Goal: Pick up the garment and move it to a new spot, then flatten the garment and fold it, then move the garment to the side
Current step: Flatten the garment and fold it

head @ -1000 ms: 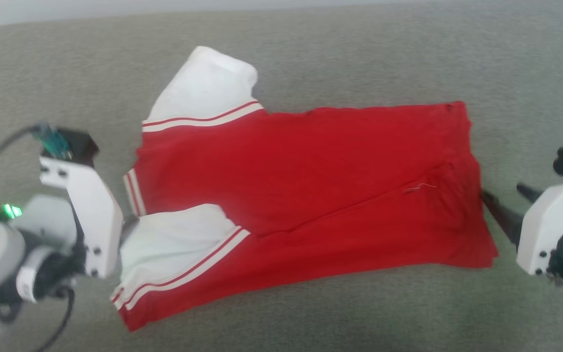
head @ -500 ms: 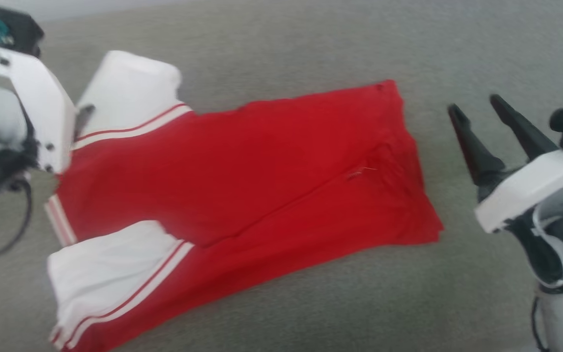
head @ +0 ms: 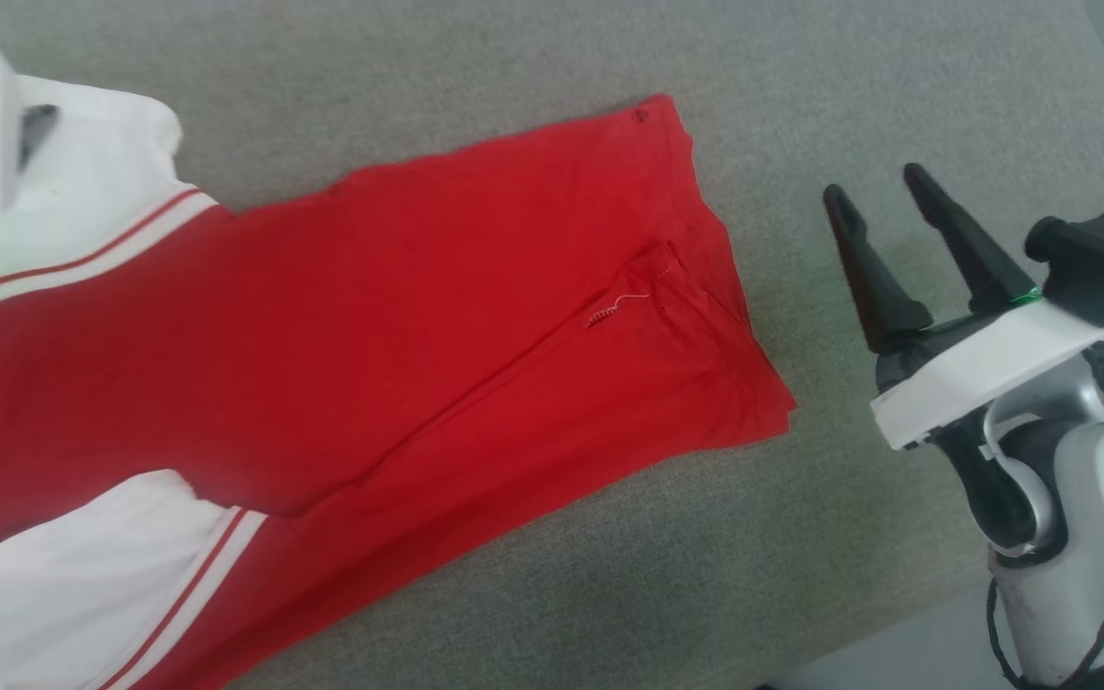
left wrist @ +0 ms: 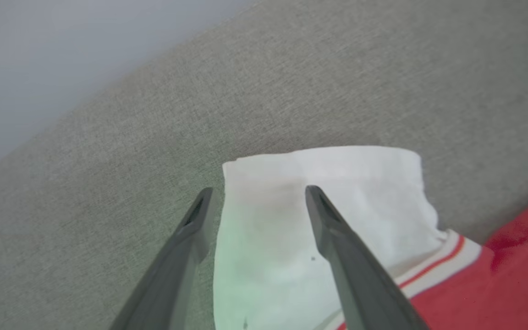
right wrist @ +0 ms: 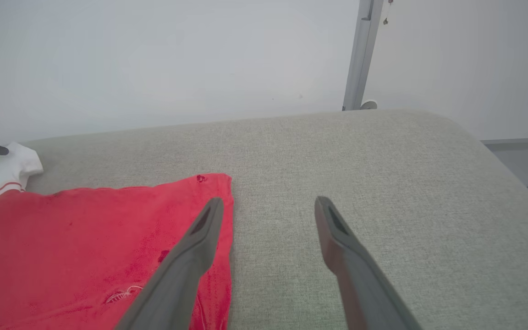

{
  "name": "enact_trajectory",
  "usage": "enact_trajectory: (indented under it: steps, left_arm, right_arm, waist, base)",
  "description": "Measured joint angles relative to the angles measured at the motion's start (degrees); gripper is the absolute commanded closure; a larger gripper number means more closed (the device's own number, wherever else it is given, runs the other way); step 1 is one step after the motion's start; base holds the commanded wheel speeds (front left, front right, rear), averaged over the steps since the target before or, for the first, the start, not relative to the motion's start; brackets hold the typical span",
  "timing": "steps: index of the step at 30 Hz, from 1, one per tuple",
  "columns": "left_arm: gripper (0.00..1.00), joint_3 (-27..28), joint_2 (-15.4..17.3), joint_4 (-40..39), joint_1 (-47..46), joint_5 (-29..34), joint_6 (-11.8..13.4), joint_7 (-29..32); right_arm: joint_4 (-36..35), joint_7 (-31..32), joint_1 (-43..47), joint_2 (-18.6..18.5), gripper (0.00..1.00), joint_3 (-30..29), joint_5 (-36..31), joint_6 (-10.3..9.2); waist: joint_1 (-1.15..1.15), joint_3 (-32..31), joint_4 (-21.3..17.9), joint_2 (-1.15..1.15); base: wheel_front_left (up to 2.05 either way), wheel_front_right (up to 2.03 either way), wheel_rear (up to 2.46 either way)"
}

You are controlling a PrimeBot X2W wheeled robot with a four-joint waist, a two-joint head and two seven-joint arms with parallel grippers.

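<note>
**Garment (head: 322,335) lies folded on the tabletop, both sets of fingers open**

The red garment lies flat across the grey, fabric-covered tabletop (head: 514,57). It is folded lengthwise, and a long crease runs along it from left to right. Its white panels with red-and-white striped trim are at the left end, one on the far side and one on the near side. Its plain red hem is at the right end. A short loose thread (head: 619,307) shows on the red cloth near that hem.

The left fingers (left wrist: 332,233) are spread apart and hold nothing. They hang at the far white panel, with one finger over the white cloth and the other just beside its edge, over bare tabletop. Whether they touch the cloth cannot be told. A faint green glow falls on the white cloth below them.

The right fingers (head: 873,278) are also spread wide and empty. They are to the right of the hem, near it but apart from it, and point toward the far side. Beyond the far edge of the tabletop is a pale wall (right wrist: 154,59), with a grey pole (right wrist: 360,55) standing against it on the right.
</note>
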Motion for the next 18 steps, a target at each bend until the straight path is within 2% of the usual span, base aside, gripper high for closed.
enact_trajectory:
  steps: [6,7,8,9,18]
  left_arm:
    - [0.0,-0.5,-1.5,8.4,-3.3,0.4,-0.7,1.8]
    - [0.03,-0.4,-2.1,9.5,-3.8,0.2,-0.8,2.3]
    - [0.85,-0.3,-2.6,10.6,-4.3,-0.4,-0.8,3.0]
    - [1.0,-0.1,-3.5,12.5,-5.3,-0.7,-0.8,3.3]
    - [1.0,-1.4,-8.7,16.9,-8.8,-0.6,-2.8,3.6]
  right_arm:
    - [1.1,0.1,-1.5,-0.1,0.0,2.3,1.9,0.01]
    - [1.2,0.2,-1.7,-0.2,0.0,2.5,2.2,0.01]
    - [1.4,0.6,-2.0,-0.5,0.0,2.7,2.6,0.01]
    - [1.8,1.5,-3.2,-0.9,0.0,3.4,3.4,0.0]
    - [9.0,10.5,-14.3,-3.4,0.0,8.0,6.5,0.0]
  waist:
    - [0.0,2.9,-1.4,0.0]
    - [0.0,3.3,-1.5,0.0]
    - [0.0,3.6,-1.5,0.0]
    - [0.0,4.0,-1.4,0.0]
    - [0.0,4.9,1.7,0.0]
  base:
    - [0.0,0.0,0.0]
    - [0.0,0.0,0.0]
    - [0.0,0.0,0.0]
    - [0.0,0.0,0.0]
    - [0.0,0.0,0.0]
